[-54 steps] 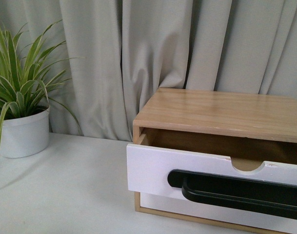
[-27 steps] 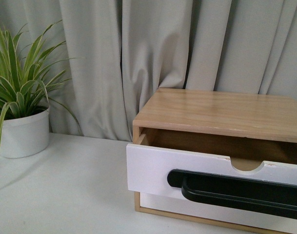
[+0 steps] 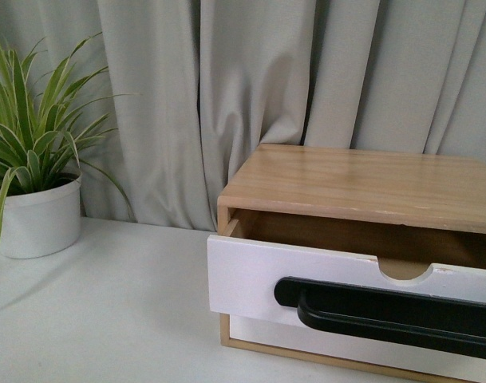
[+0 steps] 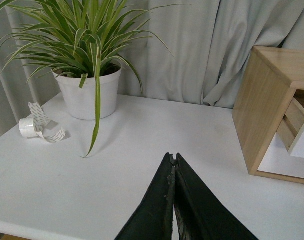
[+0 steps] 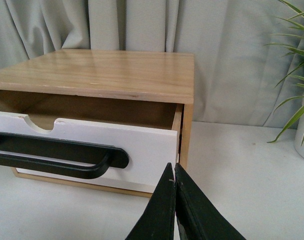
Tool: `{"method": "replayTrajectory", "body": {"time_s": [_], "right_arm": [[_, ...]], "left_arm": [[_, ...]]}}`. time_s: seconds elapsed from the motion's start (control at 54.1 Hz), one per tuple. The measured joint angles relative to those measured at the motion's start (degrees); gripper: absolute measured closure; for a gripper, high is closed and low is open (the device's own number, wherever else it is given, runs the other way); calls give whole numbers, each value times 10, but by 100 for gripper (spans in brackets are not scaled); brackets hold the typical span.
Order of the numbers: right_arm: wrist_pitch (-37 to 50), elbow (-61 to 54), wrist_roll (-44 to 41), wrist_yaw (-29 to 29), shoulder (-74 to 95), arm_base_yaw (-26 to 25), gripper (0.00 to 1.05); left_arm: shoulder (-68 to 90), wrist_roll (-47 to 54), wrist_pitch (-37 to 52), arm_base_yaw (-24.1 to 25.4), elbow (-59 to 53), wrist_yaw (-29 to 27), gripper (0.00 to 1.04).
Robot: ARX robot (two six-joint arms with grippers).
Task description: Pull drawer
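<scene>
The wide white-fronted drawer (image 3: 306, 279) with long black bar handle (image 3: 386, 311) is seen pulled partly out of the light wood cabinet (image 3: 362, 183). The left gripper (image 4: 173, 159) and right gripper (image 5: 173, 167) are both pressed closed, empty, over the white table (image 4: 142, 140).

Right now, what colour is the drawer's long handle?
Black; the handle shows best in the right wrist view.

Table (image 3: 107, 311): cabinet (image 3: 362, 183) at right of frame, drawer (image 3: 250, 279) projecting from its upper slot toward the lower edge. Plant (image 3: 35, 167) at left edge, well apart from cabinet. Curtain (image 3: 250, 80) behind both, across the upper frame.
</scene>
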Motion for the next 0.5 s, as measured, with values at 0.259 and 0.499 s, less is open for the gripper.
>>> {"method": "replayTrajectory", "body": {"time_s": [0.259, 0.499], "right_arm": [[0, 0, 0, 0, 0, 0, 104], [0, 0, 0, 0, 0, 0, 60]], "left_arm": [[-107, 0, -111, 0, 0, 0, 101], [-108, 0, -111, 0, 0, 0, 58]]}}
